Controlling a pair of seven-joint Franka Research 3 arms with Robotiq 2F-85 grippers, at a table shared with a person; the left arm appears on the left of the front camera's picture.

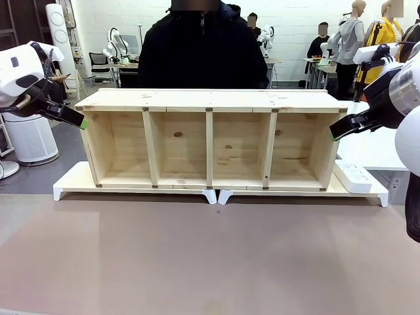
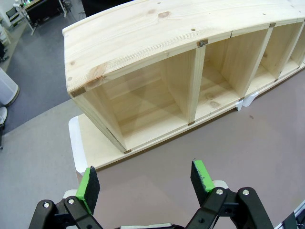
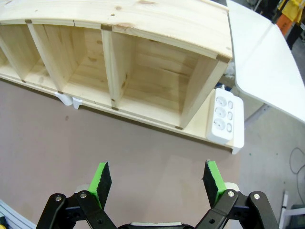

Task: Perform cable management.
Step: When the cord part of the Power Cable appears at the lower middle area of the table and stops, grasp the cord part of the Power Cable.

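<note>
We are seeing the person (image 1: 202, 52) at the far side only from the chest up; the wooden shelf unit (image 1: 210, 100) is hiding the rest. From the front, the left gripper (image 1: 80, 122) and right gripper (image 1: 335, 134) are each showing one green-tipped finger, hiding the other. Each wrist view is cutting off the unit's farther end.

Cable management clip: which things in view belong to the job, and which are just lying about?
Job, likely: wooden shelf unit, power strip, left claw, right claw, both open.
Lying about: white risers under the shelf, white side table.
</note>
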